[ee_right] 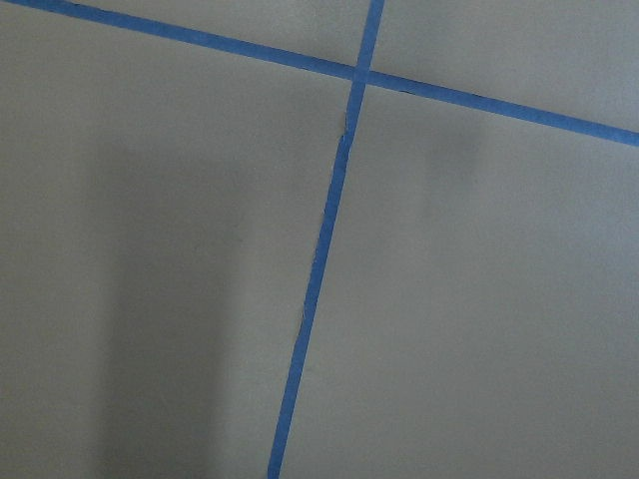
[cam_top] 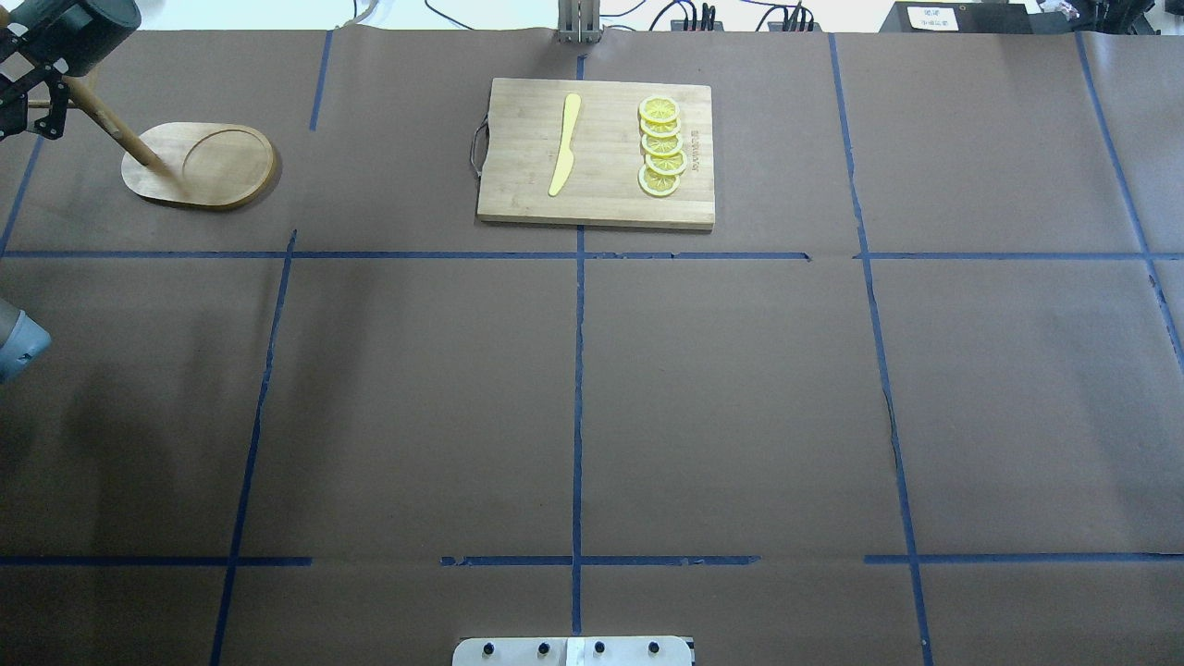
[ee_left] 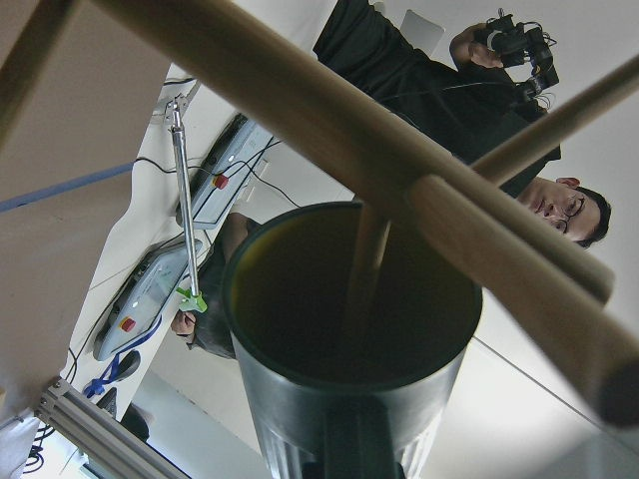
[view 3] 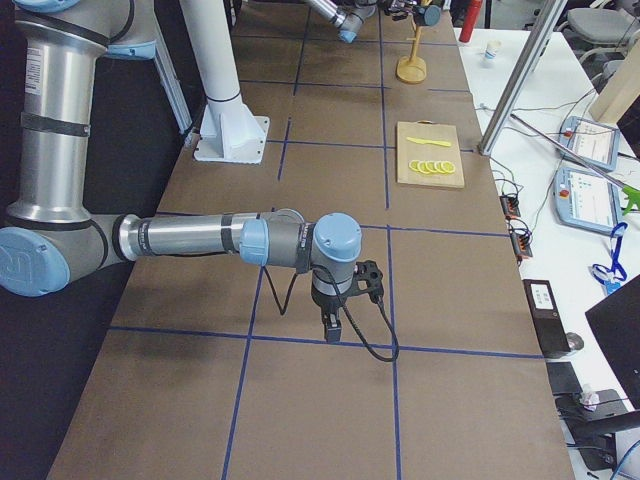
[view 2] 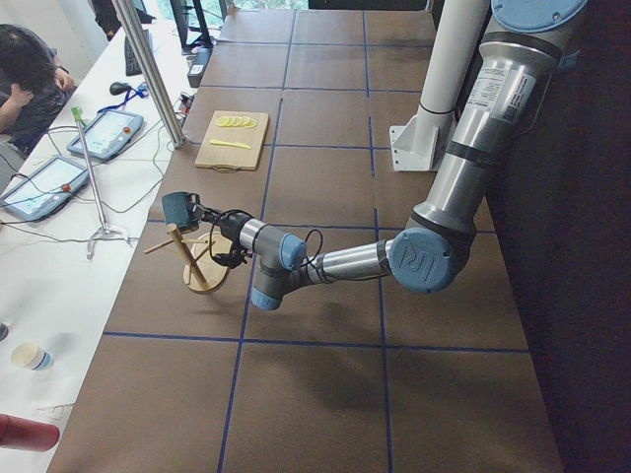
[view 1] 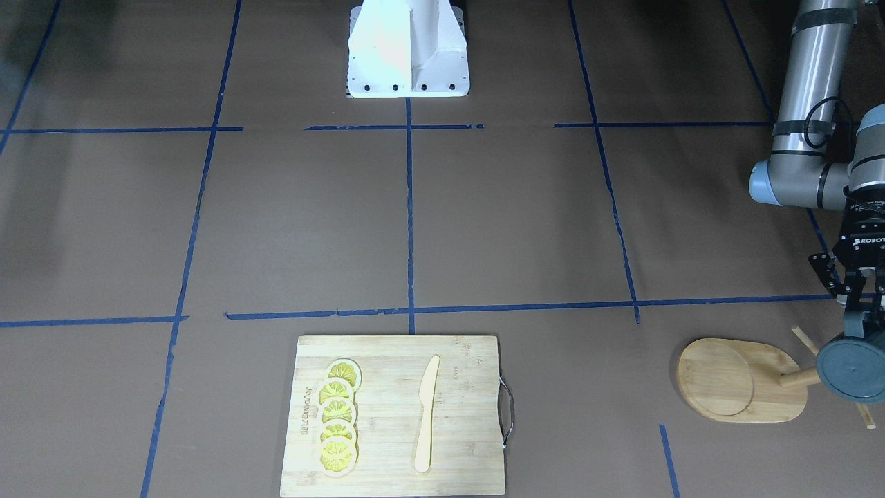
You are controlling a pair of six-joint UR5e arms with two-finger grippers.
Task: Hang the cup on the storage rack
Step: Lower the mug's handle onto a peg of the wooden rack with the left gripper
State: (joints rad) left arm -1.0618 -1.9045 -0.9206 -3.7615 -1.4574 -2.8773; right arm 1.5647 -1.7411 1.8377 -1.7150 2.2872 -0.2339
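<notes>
The left claw (view 1: 859,321) grips the cup (view 1: 852,368), tipped sideways among the pegs of the storage rack (view 1: 740,380) at the desk's (view 1: 525,228) far left corner. Hooking and letting go seemingly remain; whether the right claw (view 3: 333,334) is clenched cannot be told.

"Are there any words to read?"

"Yes. The black body of the left gripper (view 1: 861,325) says 'ROBOT' in white letters. The rest of the word runs off the picture's edge."

"Anything more?"

"The cutting board (view 1: 384,449) has a row of dark letters beside the lemon slices (view 1: 337,418), but they are too small to read. The blue cap on the left arm (view 2: 424,262) has a white sign like 'UR'."
</notes>
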